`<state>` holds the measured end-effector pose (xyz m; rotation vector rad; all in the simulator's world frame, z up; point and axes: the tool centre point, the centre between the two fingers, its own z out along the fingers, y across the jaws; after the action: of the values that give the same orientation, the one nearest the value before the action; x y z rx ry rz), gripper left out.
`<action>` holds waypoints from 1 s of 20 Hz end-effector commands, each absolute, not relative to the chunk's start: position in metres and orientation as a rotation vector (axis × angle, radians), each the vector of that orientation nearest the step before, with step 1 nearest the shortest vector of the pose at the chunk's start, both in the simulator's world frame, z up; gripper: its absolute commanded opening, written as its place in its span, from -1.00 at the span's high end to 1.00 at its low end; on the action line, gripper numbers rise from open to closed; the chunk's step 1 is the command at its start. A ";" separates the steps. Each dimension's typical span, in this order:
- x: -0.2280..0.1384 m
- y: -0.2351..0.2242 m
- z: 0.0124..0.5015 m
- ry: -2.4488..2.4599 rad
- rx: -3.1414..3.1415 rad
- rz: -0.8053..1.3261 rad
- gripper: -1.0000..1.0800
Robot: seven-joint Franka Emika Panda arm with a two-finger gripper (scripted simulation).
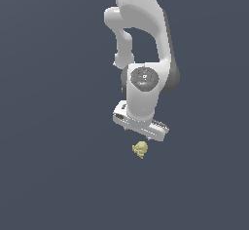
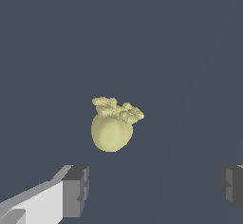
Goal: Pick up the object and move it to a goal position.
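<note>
The object (image 1: 140,149) is a tiny pale yellow lumpy blob on the dark grey surface, just below the white gripper (image 1: 141,132) in the exterior view. In the wrist view the object (image 2: 112,126) shows a rounded body with a knobbly crest. It lies beyond the fingertips and is not between them. The gripper (image 2: 154,190) is open and empty, with its two grey fingertips (image 2: 76,192) far apart. The object sits nearer to that fingertip than to the other. No goal marker shows.
The white arm (image 1: 141,29) reaches down from the top of the exterior view. The dark grey surface (image 1: 48,175) is plain all around, with no other objects in view.
</note>
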<state>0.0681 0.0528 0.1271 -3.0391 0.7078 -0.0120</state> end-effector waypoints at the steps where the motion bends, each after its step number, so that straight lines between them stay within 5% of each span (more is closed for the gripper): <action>1: 0.075 0.056 0.120 0.803 -3.019 -0.008 -0.92; 20: 0.100 0.073 0.092 1.171 -2.915 0.000 -0.92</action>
<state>0.0990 0.0729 0.0920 -2.9183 1.1621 0.0006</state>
